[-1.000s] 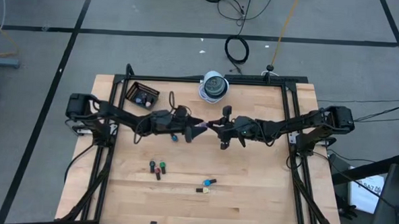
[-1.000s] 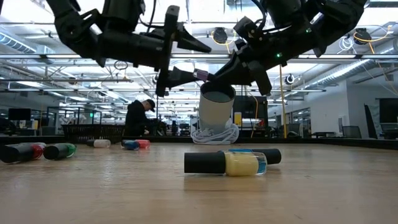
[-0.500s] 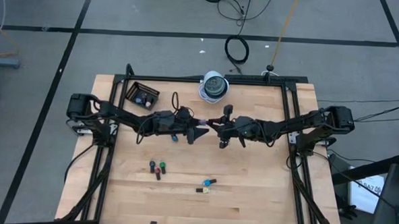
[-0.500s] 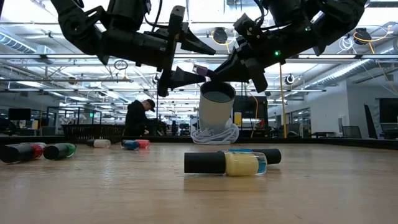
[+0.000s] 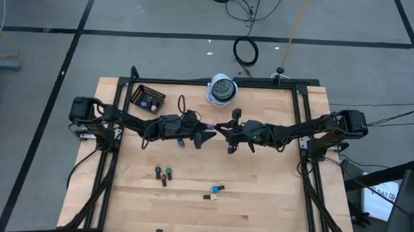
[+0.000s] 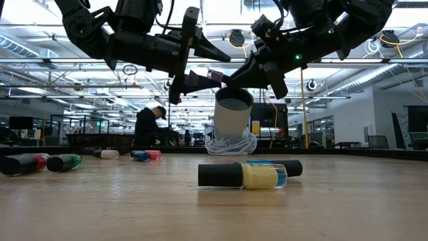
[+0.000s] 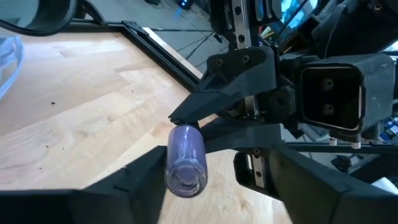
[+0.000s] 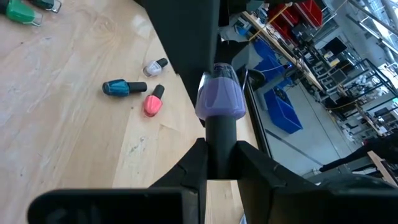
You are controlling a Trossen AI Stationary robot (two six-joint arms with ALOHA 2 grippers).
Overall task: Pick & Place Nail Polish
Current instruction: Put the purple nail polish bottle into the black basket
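Note:
A purple nail polish bottle (image 8: 221,99) with a dark cap is held in the air above the table's middle, between my two grippers; it also shows in the low view (image 6: 215,75). My right gripper (image 5: 222,130) is shut on it. My left gripper (image 7: 202,158) is open. Its fingers stand on either side of the bottle's purple body (image 7: 185,160), whose base faces the left wrist camera. I cannot tell whether a left finger touches the body. Other bottles lie on their sides on the table: red (image 5: 159,173), green (image 5: 167,174), yellow (image 5: 212,196) and blue (image 5: 219,189). My right gripper pinches the bottle's dark cap (image 8: 221,138) between its two fingers. The fingers come about level from the table's right side and lie along the bottle. The bottle is lifted clear, lying roughly level, its purple body sticking out past the fingertips toward my left gripper.
A small black tray (image 5: 147,97) with bottles stands at the far left. A white round container (image 5: 222,89) stands at the far edge. Teal (image 8: 124,87), pink (image 8: 152,102) and pale (image 8: 155,65) bottles lie under my left arm. A person (image 6: 146,127) shows in the room behind.
My left gripper has closed a little. Its open fingers now stand around the purple body. My right gripper and the bottle have kept still.

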